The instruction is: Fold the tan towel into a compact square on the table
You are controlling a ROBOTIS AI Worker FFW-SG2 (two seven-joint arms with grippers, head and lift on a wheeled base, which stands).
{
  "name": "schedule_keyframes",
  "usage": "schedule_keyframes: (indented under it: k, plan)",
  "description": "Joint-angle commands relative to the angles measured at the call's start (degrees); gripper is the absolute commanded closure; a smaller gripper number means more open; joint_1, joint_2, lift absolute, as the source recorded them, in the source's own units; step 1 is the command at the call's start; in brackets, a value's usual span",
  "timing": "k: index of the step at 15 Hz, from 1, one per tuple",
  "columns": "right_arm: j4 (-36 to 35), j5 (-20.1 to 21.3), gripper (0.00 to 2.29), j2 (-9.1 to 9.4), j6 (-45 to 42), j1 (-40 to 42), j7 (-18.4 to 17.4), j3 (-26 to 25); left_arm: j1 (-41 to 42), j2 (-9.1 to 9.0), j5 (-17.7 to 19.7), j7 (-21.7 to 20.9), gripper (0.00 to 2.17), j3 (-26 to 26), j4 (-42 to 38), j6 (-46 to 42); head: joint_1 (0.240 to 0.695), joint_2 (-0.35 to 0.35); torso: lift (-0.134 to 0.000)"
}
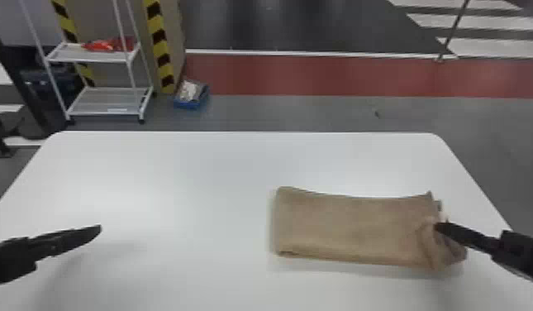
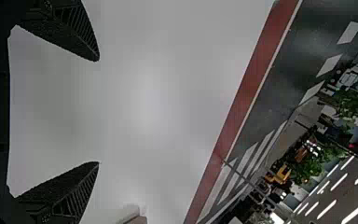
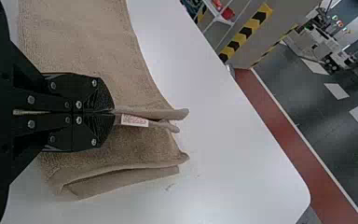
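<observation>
Gripping one tan towel (image 1: 352,229) by its right end, my right gripper (image 1: 439,227) has both fingers closed on a raised pinch of cloth. One small white label (image 3: 134,121) sticks out just beside the fingertips. I see the towel on the right half of one white table (image 1: 174,186), folded into a long rectangle: fairly smooth and flat at its left end, bunched and rumpled at its right, where loose layers part. My left gripper (image 1: 99,228) is over the table's left side, well apart from the towel, its two fingers spread with nothing between them. Beyond the table stand one white rack (image 1: 129,60) with two shelves showing and, near it on the floor, one blue box (image 1: 189,103).
</observation>
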Motion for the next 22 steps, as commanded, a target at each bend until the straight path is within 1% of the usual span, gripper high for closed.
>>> schedule_keyframes:
  k: [1,3,4,5,6,7,8,9,10,11,13,17,19,20,22]
  plan:
    - [-0.10,-0.03,1.17,0.03,0.48,0.04,0.02,1.14,0.26,0.06,0.00,-0.01,0.09,0.22,-0.01,0.00,0.695,-0.040,-0.125]
    - [-1.86,-2.05,1.17,-0.50,3.65,-1.19,0.10,-0.88,0.44,0.06,0.00,-0.01,0.09,0.22,-0.10,0.00,0.695,-0.024,-0.125]
    - [-2.39,-3.63,1.17,-1.03,4.35,-2.07,0.10,-4.04,0.44,0.06,0.00,-0.01,0.09,0.31,-0.10,0.00,0.695,-0.021,-0.125]
    - [-2.30,-4.16,1.17,-1.90,5.41,-2.42,0.02,-6.24,0.53,0.06,0.00,-0.01,0.09,0.66,-0.10,0.00,0.695,-0.027,-0.125]
    - [-1.60,-4.07,1.17,-3.49,5.41,-1.98,0.02,-6.24,0.53,0.23,0.09,-0.01,0.09,0.75,-0.01,0.00,0.695,-0.040,-0.125]
    - [0.43,-3.28,1.16,-3.75,3.12,-0.93,0.10,-4.92,0.53,0.14,0.00,-0.01,0.09,0.58,0.08,0.00,0.695,-0.056,-0.125]
    - [2.97,-2.40,0.85,-3.49,1.89,-0.93,0.19,-3.96,0.53,-0.03,0.00,-0.01,0.09,0.22,0.08,0.00,0.695,-0.069,-0.125]
    - [5.26,-0.91,0.22,-3.31,1.19,-1.28,0.10,-2.99,0.53,-0.21,0.00,-0.01,0.09,-0.04,-0.01,0.00,0.695,-0.077,-0.125]
    - [6.14,-0.47,0.00,-3.31,0.84,-1.54,0.02,-2.90,0.53,-0.30,0.00,-0.10,0.09,-0.04,-0.01,0.00,0.695,-0.079,-0.125]
    - [6.14,-0.47,0.00,-3.57,0.84,-1.63,-0.07,-3.08,0.53,-0.21,0.00,-0.10,0.09,-0.04,-0.10,0.00,0.695,-0.081,-0.125]
    - [6.14,-0.91,0.01,-4.72,1.71,-1.63,0.02,-4.13,0.53,0.32,-0.09,-0.10,0.09,0.22,-0.01,0.00,0.695,-0.087,-0.125]
    - [6.14,-0.29,0.06,-8.50,3.12,-2.69,0.10,-4.13,0.53,0.50,-0.09,-0.01,0.09,0.14,0.08,0.00,0.695,-0.112,-0.125]
    - [7.63,1.64,0.08,-9.38,2.77,-4.01,0.02,-2.72,0.53,0.32,-0.09,-0.01,0.09,0.05,0.08,0.00,0.695,-0.125,-0.125]
    - [9.04,3.31,0.08,-9.99,2.42,-5.15,0.02,-1.14,0.53,0.32,-0.26,-0.01,0.09,0.14,0.08,0.00,0.695,-0.130,-0.125]
    - [11.32,6.21,0.10,-10.43,1.36,-6.99,0.02,1.85,0.53,0.32,-0.35,-0.01,0.09,0.22,-0.01,0.00,0.695,-0.138,-0.125]
